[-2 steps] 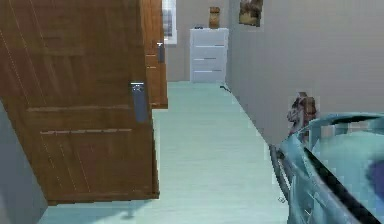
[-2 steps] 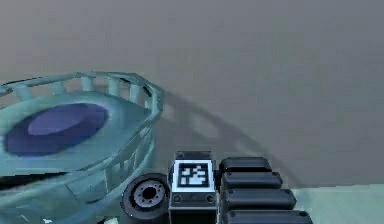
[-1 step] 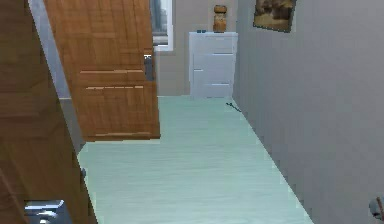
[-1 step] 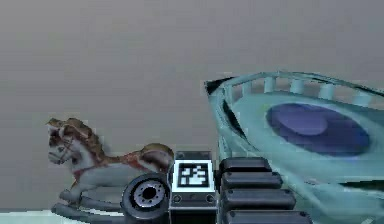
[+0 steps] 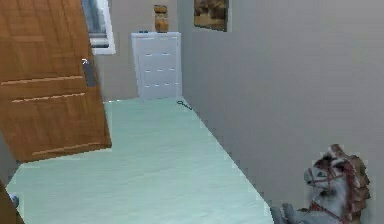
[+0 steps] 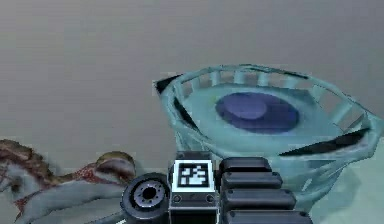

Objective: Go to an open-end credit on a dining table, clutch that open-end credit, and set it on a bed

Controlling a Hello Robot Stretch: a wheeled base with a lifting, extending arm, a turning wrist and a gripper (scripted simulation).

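Ahead, pale green floor (image 5: 150,160) runs open to white chest of drawers (image 5: 157,64); brown wooden door (image 5: 45,80) ajar left, grey wall (image 5: 290,90) right, grey rocking horse (image 5: 335,185) against it. Arm side: tool (image 6: 147,198) near round pale-blue basket seat (image 6: 200,120), hold cannot tell; open-end credit's place likewise.

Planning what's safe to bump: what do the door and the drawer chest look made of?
The door looks like varnished wood: warm brown, panelled, faint sheen. The drawer chest looks painted white, possibly wood; its smooth matt fronts leave it open.
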